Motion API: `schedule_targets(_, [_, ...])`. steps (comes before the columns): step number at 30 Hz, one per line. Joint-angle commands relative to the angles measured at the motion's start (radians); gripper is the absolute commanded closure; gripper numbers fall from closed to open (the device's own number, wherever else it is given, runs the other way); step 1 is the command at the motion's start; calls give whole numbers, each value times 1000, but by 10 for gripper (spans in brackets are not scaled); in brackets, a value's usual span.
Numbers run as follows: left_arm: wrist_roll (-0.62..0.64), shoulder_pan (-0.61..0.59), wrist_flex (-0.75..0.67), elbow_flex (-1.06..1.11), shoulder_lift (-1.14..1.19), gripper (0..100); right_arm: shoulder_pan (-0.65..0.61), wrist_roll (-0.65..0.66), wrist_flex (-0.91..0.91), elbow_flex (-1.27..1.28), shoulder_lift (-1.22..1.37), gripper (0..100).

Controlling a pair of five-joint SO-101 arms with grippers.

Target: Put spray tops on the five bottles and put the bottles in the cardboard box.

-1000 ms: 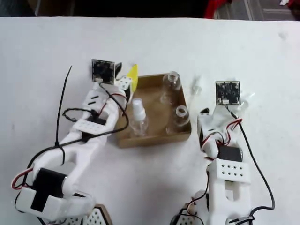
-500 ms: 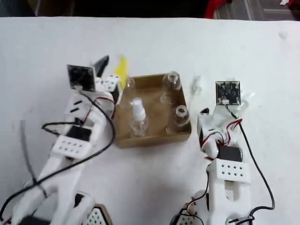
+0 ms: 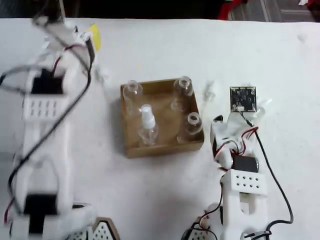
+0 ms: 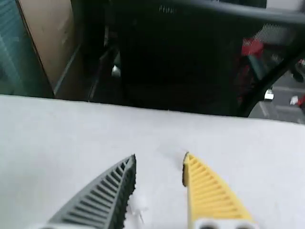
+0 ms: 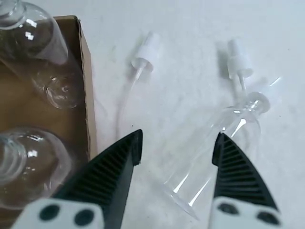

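Four bottles [image 3: 182, 91] stand in the cardboard box [image 3: 165, 148], and you see a spray top [image 3: 146, 111] on one only. The fifth bottle [image 5: 224, 138] lies on the white table [image 3: 210, 45] beside the box, by your right gripper [image 5: 176, 143], fingers spread, two loose spray tops [image 5: 145, 57] just beyond. Your left gripper [image 4: 159, 164], likewise spread and empty, hangs near the table's far edge. Beyond it: dark furniture [image 4: 181, 57], a brown panel [image 4: 47, 43]; print there is unreadable.

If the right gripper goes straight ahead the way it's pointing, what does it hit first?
Most likely the lying bottle, which sits partly between the open fingers of the right gripper; how high it hovers is unclear.
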Motion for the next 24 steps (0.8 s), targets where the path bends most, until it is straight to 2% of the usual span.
schedule_targets(1, [8,-16,158,-410,395,849,-5,11,-24,-6,-13,789])
schedule_targets(11, [15,-16,351,-1175,1144,849,-7,11,-24,-6,-12,789])
schedule_targets(18, [14,-45,511,-1691,1488,826,-7,11,-24,-6,-12,789])
schedule_targets(24, [14,-58,494,-1711,1570,817,-7,11,-24,-6,-10,789])
